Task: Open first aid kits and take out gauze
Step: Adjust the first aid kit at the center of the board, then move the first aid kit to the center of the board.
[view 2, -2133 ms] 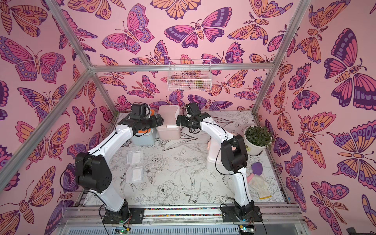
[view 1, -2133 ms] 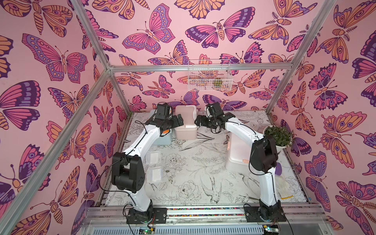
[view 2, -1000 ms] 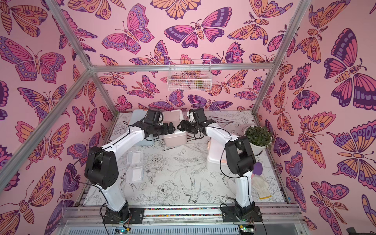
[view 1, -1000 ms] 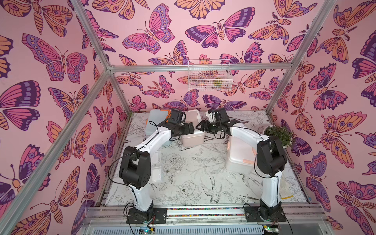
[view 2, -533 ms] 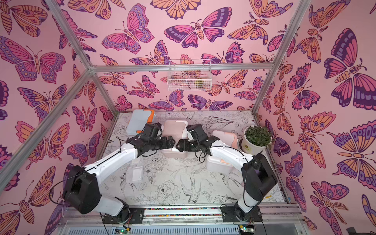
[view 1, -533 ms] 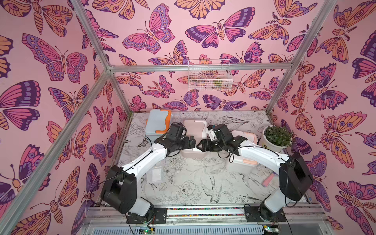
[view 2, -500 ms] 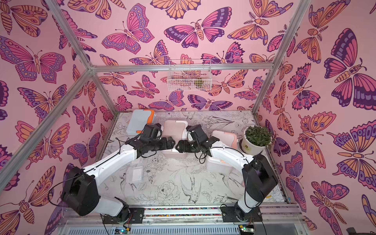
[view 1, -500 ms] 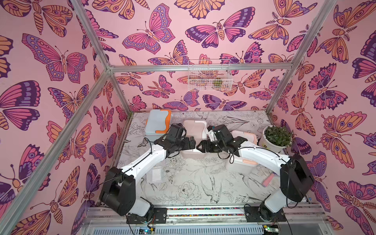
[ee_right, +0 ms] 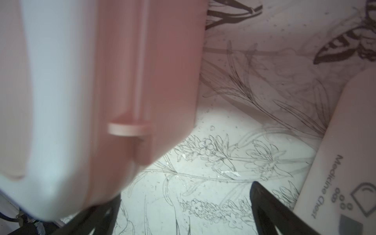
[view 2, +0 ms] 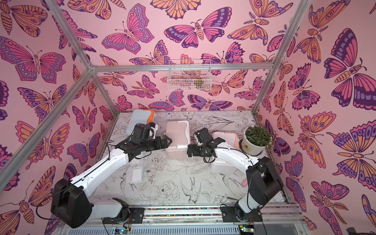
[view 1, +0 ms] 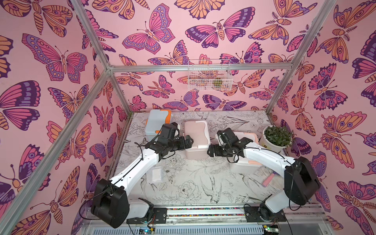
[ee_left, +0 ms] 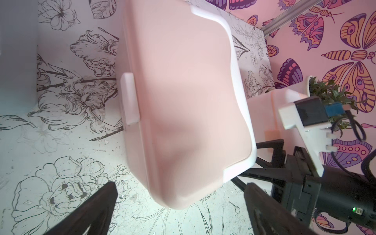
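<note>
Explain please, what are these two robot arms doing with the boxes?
Two arms work on the beige-pink first aid kit in the middle. The left gripper and the right gripper flank it, both open, neither gripping it. Its lid looks closed. One gauze packet lies on the table beside the left arm; the blue-grey kit and the white kit stand aside.
</note>
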### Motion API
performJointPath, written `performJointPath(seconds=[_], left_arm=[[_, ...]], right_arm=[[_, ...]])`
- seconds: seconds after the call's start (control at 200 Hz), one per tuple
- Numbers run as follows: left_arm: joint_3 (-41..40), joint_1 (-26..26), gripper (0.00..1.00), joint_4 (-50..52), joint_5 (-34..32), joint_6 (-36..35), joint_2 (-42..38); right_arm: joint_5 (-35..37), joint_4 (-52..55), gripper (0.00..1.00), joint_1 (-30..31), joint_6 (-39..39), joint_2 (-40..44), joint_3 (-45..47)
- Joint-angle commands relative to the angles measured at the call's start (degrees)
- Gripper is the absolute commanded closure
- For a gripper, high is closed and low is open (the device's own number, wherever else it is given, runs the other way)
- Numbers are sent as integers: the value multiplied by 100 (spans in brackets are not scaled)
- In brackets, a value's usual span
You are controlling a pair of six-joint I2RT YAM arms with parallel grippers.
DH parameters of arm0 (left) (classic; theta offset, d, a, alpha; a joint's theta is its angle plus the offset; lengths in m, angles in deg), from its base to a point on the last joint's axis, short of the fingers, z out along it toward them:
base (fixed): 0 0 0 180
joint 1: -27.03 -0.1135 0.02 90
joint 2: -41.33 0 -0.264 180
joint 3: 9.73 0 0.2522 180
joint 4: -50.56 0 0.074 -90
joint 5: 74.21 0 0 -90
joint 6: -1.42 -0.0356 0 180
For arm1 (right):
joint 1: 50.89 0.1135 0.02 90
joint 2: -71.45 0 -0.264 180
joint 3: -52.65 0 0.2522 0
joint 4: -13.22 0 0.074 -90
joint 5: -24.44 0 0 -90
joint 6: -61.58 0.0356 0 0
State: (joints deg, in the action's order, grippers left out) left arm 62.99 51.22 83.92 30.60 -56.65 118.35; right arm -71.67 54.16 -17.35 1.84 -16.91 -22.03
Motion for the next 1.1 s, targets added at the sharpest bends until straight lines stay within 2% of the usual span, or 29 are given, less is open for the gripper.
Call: performJointPath(seconds=[0.0,0.09,0.17,0.26,0.346,0.431,0.641,0.716,0.791,0.901,1.097], left_arm=[[177,-205,0,129,204,-160,181],[374,-295,0,132,248,-218,391],[609,-333,0,122,314,-265,636],[876,-391,0,75,477,-283,957],[1121,-505,0,38,647,-249,1312],[1340,-595,0,-9,698,-210,1581],[1654,-652,0,-64,1172,-102,2109],[1560,-555,0,-135,1289,-56,2123],[1396,-423,0,-207,1357,2,2039],[1006,-221,0,-467,1463,165,1758],[423,163,0,-771,1494,400,1294]], right_arm=[[780,534,1,-166,74,513,169],[669,533,1,-328,74,824,295],[136,143,1,-353,-65,1009,310],[-561,-301,1,-349,-105,929,82],[-591,-366,1,-352,-106,704,-333],[-420,-451,1,-356,-170,289,-733],[-1186,-510,0,-392,-302,-1334,-2046],[-1384,-382,6,-393,-389,-1784,-2396],[-1701,-529,14,-389,-326,-1927,-2392],[-1908,-742,19,-276,-321,-1668,-2079],[-1934,-641,20,-48,-396,-983,-1347]])
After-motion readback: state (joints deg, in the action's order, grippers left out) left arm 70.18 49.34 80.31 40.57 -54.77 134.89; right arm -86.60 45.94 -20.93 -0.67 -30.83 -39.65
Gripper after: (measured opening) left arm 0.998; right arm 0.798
